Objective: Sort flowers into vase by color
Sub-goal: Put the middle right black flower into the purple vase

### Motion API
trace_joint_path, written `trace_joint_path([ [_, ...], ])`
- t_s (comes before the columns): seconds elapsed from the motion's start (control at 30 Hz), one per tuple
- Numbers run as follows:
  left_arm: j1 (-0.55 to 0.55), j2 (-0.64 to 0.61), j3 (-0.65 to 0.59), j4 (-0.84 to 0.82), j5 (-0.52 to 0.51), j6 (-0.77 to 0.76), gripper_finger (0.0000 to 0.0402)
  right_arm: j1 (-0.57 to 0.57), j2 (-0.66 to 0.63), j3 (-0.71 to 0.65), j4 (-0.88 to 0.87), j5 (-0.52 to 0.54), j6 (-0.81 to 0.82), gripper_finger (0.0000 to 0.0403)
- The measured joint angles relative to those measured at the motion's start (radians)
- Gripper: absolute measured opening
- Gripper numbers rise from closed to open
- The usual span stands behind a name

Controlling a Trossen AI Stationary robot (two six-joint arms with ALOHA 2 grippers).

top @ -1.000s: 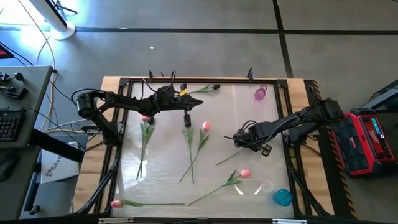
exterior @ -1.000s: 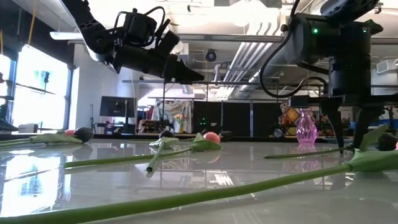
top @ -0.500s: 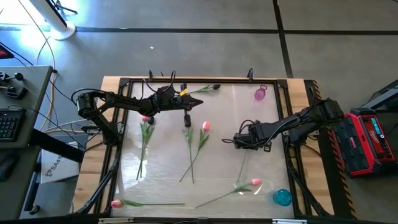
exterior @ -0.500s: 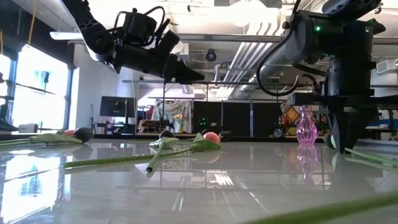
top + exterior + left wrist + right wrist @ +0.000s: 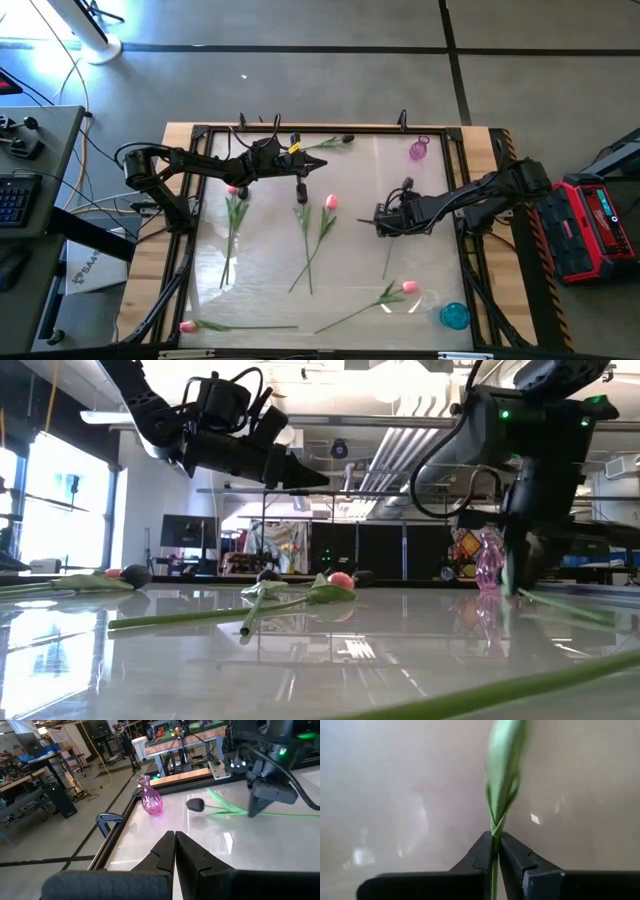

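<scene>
My right gripper (image 5: 383,222) is at the table's right middle, shut on a dark-headed tulip (image 5: 388,255). Its head (image 5: 196,805) points toward the far edge and its stem end toward the near edge. My left gripper (image 5: 320,167) is shut and empty. It hangs above the far left part of the table, over a dark tulip (image 5: 300,187). Another dark tulip (image 5: 345,140) lies at the far edge. Pink tulips lie flat at the middle (image 5: 331,202), near right (image 5: 410,288), near left (image 5: 187,326) and under the left arm (image 5: 235,190). My right gripper pinches the tulip's green stem (image 5: 493,831) between its two fingers, at the base of a leaf about midway along. The fingers come from above, pointing down, across the stem. The stem's free end (image 5: 600,615) slants down toward the near edge. I cannot tell whether the head is clear of the table.
A pink vase (image 5: 418,150) stands upright at the far right; it also shows in the low view (image 5: 490,560). A blue vase (image 5: 453,317) stands at the near right corner. A dark frame (image 5: 470,250) rims the glossy table top.
My right gripper has gone a little toward the far left and turned. The held stem has swung about: its free end pointed toward the near left and now points toward the near edge. The near-right pink tulip's head has slid a little to the right.
</scene>
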Motion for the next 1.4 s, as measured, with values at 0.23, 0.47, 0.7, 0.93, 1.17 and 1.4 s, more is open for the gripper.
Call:
trace_joint_path([
  [0.23,0.0,0.0,0.0,-0.004,-0.001,0.0,0.0,0.001,0.0,0.002,0.02,0.227,-0.122,0.0013],
  [0.47,0.0,0.0,0.0,-0.025,-0.001,-0.001,0.0,-0.007,-0.002,0.004,0.04,0.419,-0.255,0.0013],
  [0.7,0.0,0.0,0.0,-0.037,-0.001,-0.023,0.0,-0.007,-0.002,0.004,0.078,0.699,-0.378,0.0003],
  [0.93,0.0,0.0,0.0,-0.034,-0.001,-0.025,0.0,-0.045,-0.002,0.004,0.067,0.871,-0.393,0.0002],
  [1.17,0.0,0.0,0.0,-0.033,-0.001,-0.031,0.0,-0.083,-0.003,0.005,0.077,0.916,-0.506,0.0001],
  [1.4,0.0,0.0,0.0,-0.033,-0.001,-0.053,0.0,-0.115,-0.004,0.005,0.144,0.857,-0.71,0.0],
])
